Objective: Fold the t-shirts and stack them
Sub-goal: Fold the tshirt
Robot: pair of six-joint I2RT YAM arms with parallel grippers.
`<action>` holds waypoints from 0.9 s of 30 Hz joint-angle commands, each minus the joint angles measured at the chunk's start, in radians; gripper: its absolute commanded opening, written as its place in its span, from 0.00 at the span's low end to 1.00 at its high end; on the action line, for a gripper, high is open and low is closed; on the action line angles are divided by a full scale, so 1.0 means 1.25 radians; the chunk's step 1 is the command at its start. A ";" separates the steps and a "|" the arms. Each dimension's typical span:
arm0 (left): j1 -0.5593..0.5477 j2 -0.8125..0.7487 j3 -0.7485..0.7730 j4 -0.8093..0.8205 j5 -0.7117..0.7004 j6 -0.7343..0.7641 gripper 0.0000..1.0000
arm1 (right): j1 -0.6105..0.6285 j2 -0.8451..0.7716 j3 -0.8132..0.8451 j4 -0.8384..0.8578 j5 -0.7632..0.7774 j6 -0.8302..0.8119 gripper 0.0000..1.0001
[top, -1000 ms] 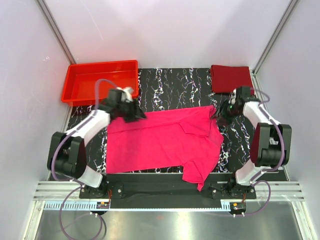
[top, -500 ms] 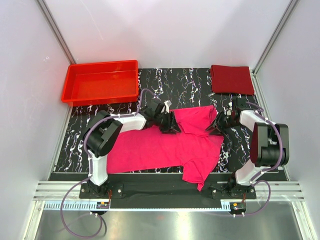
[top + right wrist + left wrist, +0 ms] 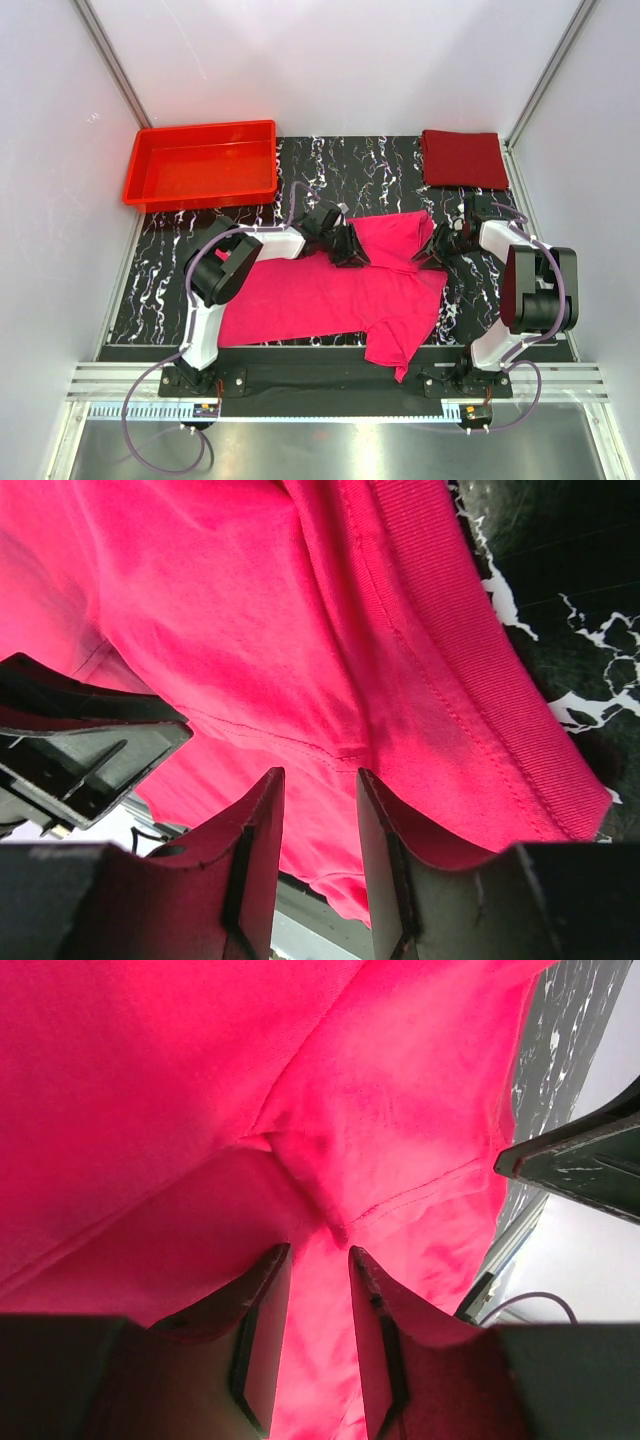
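Note:
The magenta-pink t-shirt (image 3: 320, 290) lies spread on the black marbled table, its right sleeve folded in over the chest. My left gripper (image 3: 352, 252) hovers low over the shirt's upper middle by the sleeve seam, jaws slightly open with pink cloth (image 3: 150, 1080) showing between them (image 3: 318, 1255). My right gripper (image 3: 432, 252) is at the shirt's upper right edge near the collar, jaws slightly open (image 3: 320, 775) over the ribbed collar and the cloth (image 3: 220, 610). The dark maroon t-shirt (image 3: 462, 158) lies folded at the back right.
A red plastic tray (image 3: 200, 160) stands at the back left. Bare marbled table (image 3: 380, 175) lies between tray and maroon shirt. The two grippers face each other across the shirt, about a hand's width apart. White walls enclose the table.
My left arm swung from the shirt's upper left corner rightward to its upper middle. My right gripper dropped slightly onto the shirt's right edge.

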 commanded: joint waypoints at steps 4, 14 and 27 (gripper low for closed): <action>-0.017 0.018 0.068 -0.001 -0.009 -0.013 0.36 | 0.007 0.015 0.008 0.020 0.013 0.009 0.41; -0.018 0.045 0.091 -0.015 0.012 -0.027 0.36 | 0.008 0.023 0.007 0.011 0.013 0.012 0.39; -0.018 0.034 0.104 -0.029 0.023 -0.012 0.26 | 0.008 0.027 -0.013 0.021 0.024 0.008 0.38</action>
